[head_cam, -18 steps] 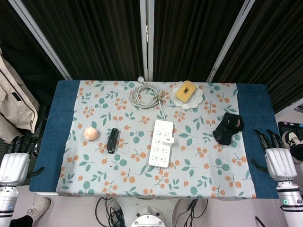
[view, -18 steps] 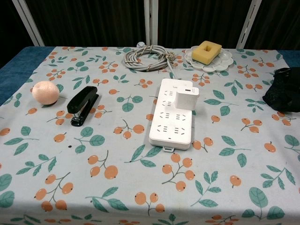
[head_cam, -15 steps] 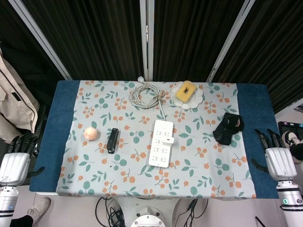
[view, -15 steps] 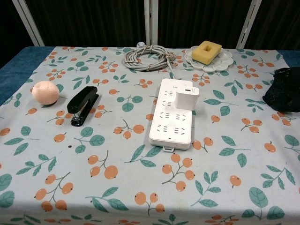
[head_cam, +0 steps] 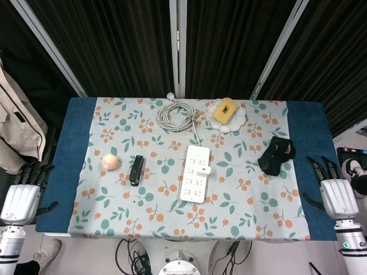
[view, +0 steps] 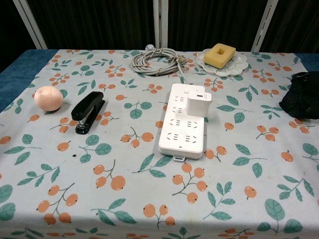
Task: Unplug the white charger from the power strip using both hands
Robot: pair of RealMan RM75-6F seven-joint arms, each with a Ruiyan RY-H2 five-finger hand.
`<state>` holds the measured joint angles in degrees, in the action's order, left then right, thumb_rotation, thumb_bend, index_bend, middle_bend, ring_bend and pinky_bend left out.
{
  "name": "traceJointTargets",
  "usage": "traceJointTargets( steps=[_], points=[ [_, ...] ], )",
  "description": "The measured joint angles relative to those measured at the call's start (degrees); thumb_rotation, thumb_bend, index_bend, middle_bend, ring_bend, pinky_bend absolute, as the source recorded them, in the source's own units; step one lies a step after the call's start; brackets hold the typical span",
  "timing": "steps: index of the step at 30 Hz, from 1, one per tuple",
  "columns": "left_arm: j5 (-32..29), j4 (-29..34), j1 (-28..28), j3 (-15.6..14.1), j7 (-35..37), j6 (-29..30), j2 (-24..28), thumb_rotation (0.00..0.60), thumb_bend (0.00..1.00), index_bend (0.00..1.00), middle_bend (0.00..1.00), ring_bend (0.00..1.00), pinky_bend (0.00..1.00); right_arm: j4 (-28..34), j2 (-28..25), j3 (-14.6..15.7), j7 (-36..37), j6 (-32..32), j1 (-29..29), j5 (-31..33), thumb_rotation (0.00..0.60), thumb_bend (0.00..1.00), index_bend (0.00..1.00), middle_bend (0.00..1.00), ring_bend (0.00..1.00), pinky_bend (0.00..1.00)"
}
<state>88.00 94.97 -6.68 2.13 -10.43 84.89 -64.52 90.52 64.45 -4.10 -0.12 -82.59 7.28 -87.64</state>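
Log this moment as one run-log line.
left hand: open, off table | right hand: open, off table | white charger: plugged into power strip

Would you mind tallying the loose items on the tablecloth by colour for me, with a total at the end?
White: 3, power strip, charger, flower-shaped dish
Black: 2, stapler, crumpled cloth
Grey: 1, coiled cable
Yellow: 1, sponge
Pink-orange: 1, ball
Total: 8
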Motion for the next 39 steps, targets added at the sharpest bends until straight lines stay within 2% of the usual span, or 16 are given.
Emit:
traceJointTargets(
  steps=[4,9,14,19,23,28,39],
  points=[
    [3.8,-0.3,-1.0,-0.2,0.7,0.4,0.0,0.600,0.07,0.23,0.22,0.11,0.09,1.0,-1.0,0.2,2.1,0.3,0.9,-2.0,0.600,0.14,0.00,0.23,0.14,0.23],
    [10.7,-0.2,-4.4,-0.9,2.0,-1.0,0.4,0.600,0.12,0.24,0.23,0.12,0.11,2.9,-2.3,-0.2,2.3,2.6,4.3,-5.1,0.600,0.15,0.00,0.25,0.15,0.27],
    [17.2,1.3,-10.8,-0.9,2.7,-5.8,-0.2,0.600,0.12,0.24,0.23,0.12,0.12,5.1,-2.5,-1.2,0.6,7.7,9.2,-6.8,0.600,0.15,0.01,0.26,0.15,0.27],
    [22.0,2.6,-18.5,-0.3,3.3,-12.7,-3.3,0.600,0.12,0.24,0.23,0.12,0.13,6.8,-1.3,-2.6,-1.6,14.5,14.6,-6.5,0.600,0.15,0.01,0.26,0.15,0.28],
    [23.4,2.8,-24.1,0.3,3.7,-18.9,-6.7,0.600,0.12,0.24,0.23,0.12,0.13,7.7,0.7,-4.0,-3.9,20.5,19.5,-4.5,0.600,0.15,0.03,0.26,0.15,0.28],
    [22.7,0.8,-30.4,1.2,4.8,-26.4,-13.0,0.600,0.12,0.23,0.23,0.12,0.13,7.8,3.5,-4.7,-6.7,24.8,23.1,-1.7,0.600,0.16,0.04,0.27,0.15,0.28],
    [17.8,-8.0,-37.4,1.9,5.6,-33.1,-24.6,0.600,0.12,0.21,0.22,0.12,0.13,4.2,9.1,-5.2,-11.2,31.2,28.6,3.8,0.600,0.20,0.07,0.28,0.15,0.28]
  ],
)
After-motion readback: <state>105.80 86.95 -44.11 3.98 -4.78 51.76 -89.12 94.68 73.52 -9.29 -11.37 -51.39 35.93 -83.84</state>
